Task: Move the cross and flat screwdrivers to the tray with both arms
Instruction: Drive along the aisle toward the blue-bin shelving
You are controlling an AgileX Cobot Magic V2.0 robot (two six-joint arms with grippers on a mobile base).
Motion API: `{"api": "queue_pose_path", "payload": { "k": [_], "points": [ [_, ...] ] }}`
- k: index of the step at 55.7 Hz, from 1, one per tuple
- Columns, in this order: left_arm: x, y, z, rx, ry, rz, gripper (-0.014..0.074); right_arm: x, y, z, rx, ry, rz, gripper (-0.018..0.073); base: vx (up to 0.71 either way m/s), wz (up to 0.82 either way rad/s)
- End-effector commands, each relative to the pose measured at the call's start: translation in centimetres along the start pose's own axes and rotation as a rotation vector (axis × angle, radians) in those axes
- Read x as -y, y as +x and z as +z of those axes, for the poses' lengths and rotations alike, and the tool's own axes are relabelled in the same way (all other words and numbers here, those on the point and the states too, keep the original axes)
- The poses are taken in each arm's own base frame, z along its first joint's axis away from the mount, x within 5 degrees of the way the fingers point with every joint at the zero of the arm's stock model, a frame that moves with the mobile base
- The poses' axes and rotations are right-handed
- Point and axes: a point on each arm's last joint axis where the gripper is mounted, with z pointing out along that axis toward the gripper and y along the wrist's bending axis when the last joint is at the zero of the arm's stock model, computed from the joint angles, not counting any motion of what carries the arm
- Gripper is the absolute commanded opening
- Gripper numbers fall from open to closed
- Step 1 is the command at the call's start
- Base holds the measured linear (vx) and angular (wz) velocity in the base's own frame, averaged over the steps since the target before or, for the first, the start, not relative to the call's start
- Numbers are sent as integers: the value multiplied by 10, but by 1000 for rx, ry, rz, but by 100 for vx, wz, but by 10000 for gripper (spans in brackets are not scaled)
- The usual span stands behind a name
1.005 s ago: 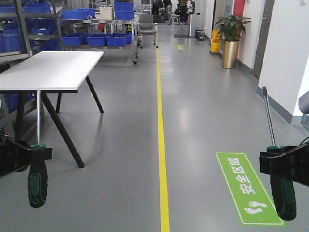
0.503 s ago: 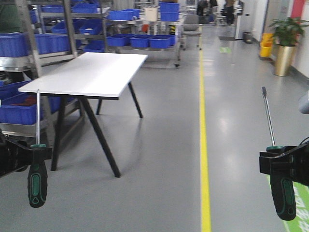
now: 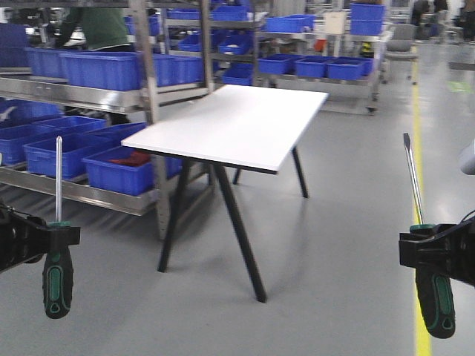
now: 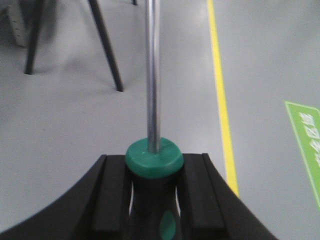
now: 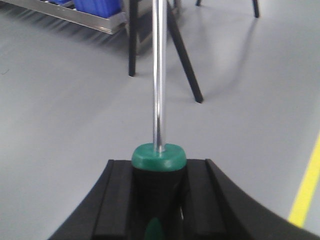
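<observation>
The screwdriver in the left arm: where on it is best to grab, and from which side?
On this screwdriver, grip the chunky handle just below the green collar, squeezing from both sides as the left gripper does. The upright steel shaft looks too thin and slippery.

The left screwdriver (image 4: 152, 155) and right screwdriver (image 5: 159, 155) run off the wrist views' top edges, tips unseen there; the front view's top edge cuts the person (image 3: 100, 26) off at the neck
</observation>
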Motion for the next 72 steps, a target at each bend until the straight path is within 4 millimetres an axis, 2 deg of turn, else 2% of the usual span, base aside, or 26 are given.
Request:
{"api": "queue_pose_path", "payload": {
  "k": [1,72],
  "points": [
    [6,-16,-13,118,-3,-17,-1,-1,-18,-13,138,-9,-5,-8,46,49],
    [6,-16,-13,116,-2,-17,-1,-1,-18,-13,138,-9,-5,-8,52,56]
  ]
}}
